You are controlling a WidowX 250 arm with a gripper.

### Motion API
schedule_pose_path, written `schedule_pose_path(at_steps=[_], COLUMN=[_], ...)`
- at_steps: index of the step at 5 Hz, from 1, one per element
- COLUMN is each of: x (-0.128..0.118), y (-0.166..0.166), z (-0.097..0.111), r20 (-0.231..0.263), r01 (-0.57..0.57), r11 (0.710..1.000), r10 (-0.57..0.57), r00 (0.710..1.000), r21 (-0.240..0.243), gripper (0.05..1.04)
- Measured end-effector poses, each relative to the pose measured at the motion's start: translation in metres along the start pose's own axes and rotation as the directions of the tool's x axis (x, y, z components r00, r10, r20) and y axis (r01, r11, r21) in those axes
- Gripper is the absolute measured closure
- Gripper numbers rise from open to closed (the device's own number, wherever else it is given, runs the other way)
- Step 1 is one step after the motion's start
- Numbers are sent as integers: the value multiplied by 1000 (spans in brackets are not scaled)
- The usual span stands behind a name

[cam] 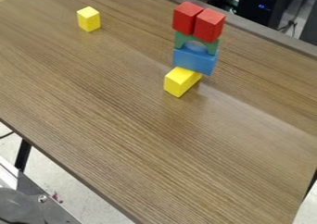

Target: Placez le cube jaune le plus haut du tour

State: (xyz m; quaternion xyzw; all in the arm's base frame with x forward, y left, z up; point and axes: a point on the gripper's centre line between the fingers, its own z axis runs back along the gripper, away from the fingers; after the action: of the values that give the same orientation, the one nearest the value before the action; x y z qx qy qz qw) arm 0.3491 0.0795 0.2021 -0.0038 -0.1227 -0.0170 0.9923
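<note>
yellow, plain and bright, the small cube [88, 19] sits upright on the wood-grain table [123, 126] in the camera view, up toward the upper left, well apart from the tower. as for my jaws, i cannot tell whether they stand wide or narrow, or hold anything.

right of the cube, near the top of the same view, i see the tower. at its foot lies a longer yellow block [177, 83], one end jutting out toward the camera. a blue block [195, 60] rests on it, and a green arch [212, 46] stands on the blue, its opening facing down. two red cubes [187, 18] make the top, side by side and touching — my yellow cube is not up there with them.

beyond the table's far edge is a dark casing [265, 5] with small blue lights, and some cables beside it. at the lower left, past the near edge, i see a black table leg [23, 156], pale floor [84, 193] and a dark rounded piece [18, 207] on a metal surface.
</note>
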Motion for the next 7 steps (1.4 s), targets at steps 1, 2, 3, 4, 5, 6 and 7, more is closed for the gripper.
schedule_pose_path(at_steps=[1,2,3,4,5,6,7], x=[-1,-1,-3,-6,-7,-9,-13], y=[-8,-14,-20,-26,-31,-35,-40], z=[-4,-7,-10,-14,-16,-19,-25], r20=[-10,-19,-35,-54,-61,-74,-92], r01=[22,32,35,38,38,40,39], r11=[1000,999,999,999,999,999,999], r10=[-22,-32,-35,-39,-38,-40,-40], r00=[1000,999,999,998,997,996,995], r21=[1,-5,-8,-4,-8,-13,-17], gripper=[565,565,565,565,565,565,565])
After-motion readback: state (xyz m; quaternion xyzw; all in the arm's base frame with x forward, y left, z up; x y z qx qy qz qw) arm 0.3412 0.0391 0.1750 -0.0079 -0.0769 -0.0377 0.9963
